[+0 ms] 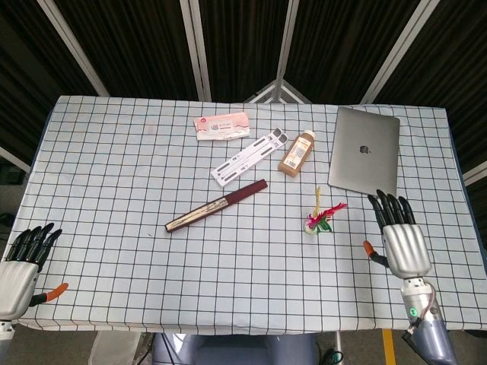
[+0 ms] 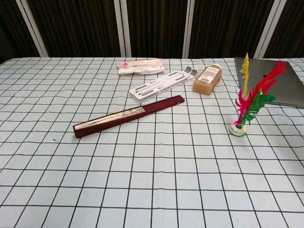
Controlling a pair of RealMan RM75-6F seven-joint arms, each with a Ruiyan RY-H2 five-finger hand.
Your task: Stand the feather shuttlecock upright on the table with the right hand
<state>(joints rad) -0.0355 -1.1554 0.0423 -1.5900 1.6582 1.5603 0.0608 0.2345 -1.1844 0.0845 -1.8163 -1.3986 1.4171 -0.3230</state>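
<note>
The feather shuttlecock (image 1: 319,216) (image 2: 247,102) stands upright on its round white and green base, right of the table's middle. Its yellow, red, pink and green feathers fan upward. My right hand (image 1: 400,237) hovers off to its right near the table's front right, fingers spread, holding nothing and clear of the feathers. It does not show in the chest view. Holding nothing, my left hand (image 1: 21,262) hovers at the front left corner with its fingers stretched forward.
A grey laptop (image 1: 365,150) lies behind the shuttlecock, an amber bottle (image 1: 297,151) to its left. A white strip (image 1: 249,157), a pink packet (image 1: 221,125) and a closed dark red fan (image 1: 216,205) lie mid-table.
</note>
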